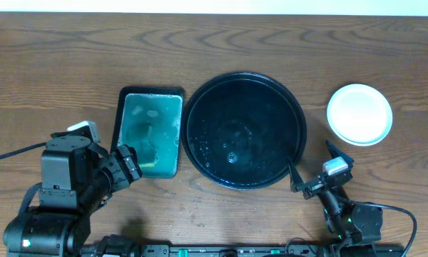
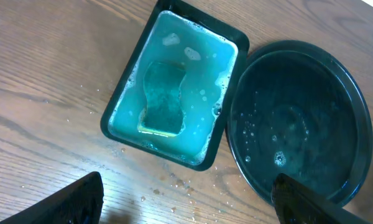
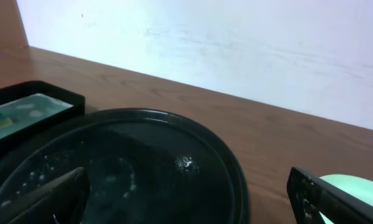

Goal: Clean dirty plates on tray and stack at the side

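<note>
tray (image 1: 267,107) bare and wet, nothing left on it to clean; we judge the task about done. tub (image 2: 150,151) of soapy water just left. plates (image 1: 359,114) sit clean right of tray, probably the side stack, count unclear from above. sponge (image 2: 163,99) parked in tub. left gripper (image 2: 186,180), right gripper (image 1: 312,165): fingers apart, empty.

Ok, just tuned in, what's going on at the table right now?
Neither arm is handling anything. The left gripper hangs open by the rectangular tray of teal soapy water, where a sponge lies. The right gripper stands open between the round black tray and the plates. The round tray holds only water drops. The plates sit white and plain beside it; how many are stacked cannot be told.
</note>
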`<state>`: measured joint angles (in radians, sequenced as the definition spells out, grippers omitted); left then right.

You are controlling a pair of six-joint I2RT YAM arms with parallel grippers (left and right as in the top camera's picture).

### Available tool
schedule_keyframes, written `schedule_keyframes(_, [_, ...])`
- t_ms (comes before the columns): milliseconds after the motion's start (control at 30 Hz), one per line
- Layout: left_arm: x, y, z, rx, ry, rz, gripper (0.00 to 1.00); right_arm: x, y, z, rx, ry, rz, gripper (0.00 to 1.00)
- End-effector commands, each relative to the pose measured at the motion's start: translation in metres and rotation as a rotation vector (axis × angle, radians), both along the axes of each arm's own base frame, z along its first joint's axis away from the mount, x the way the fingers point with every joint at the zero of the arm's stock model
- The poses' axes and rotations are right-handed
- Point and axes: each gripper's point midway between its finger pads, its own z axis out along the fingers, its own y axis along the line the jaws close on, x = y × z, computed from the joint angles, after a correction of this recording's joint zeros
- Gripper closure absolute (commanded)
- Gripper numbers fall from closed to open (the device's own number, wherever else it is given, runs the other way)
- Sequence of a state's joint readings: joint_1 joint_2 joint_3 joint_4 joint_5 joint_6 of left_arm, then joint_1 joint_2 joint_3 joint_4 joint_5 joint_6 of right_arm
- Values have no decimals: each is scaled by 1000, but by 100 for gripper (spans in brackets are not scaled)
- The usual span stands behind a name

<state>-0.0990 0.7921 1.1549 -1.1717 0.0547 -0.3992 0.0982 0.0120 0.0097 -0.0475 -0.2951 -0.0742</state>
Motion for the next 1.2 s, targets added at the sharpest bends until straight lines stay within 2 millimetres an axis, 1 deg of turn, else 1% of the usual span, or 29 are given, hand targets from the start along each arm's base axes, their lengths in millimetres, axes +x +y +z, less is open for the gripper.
schedule_keyframes(0, [0,0,4,-4,-7,0,13,1,-4,0,-9,-8,-17,1])
schedule_keyframes(733, [0,0,4,-4,-9,0,13,1,-4,-1,-9,-6,-17,1])
schedule_keyframes(767, [0,2,5,8,-18,5,13,1,-4,-1,-9,-6,-17,1])
schedule_keyframes(800, [-1,11,6,50,-36,31,13,1,-4,-1,-9,-6,-17,1])
schedule_keyframes(867, [3,19,13,62,-121,75,13,1,-4,-1,-9,-6,-17,1])
schedule_keyframes(933, [16,19,24,47,-270,82,13,1,-4,-1,-9,-6,-17,1])
schedule_keyframes(1000, [27,17,30,37,-416,74,13,1,-4,-1,-9,-6,-17,1])
schedule_keyframes(1067, [33,14,25,14,-541,67,13,1,-4,-1,-9,-6,-17,1])
schedule_keyframes(1167, [38,9,8,-15,-683,50,13,1,-4,-1,-9,-6,-17,1])
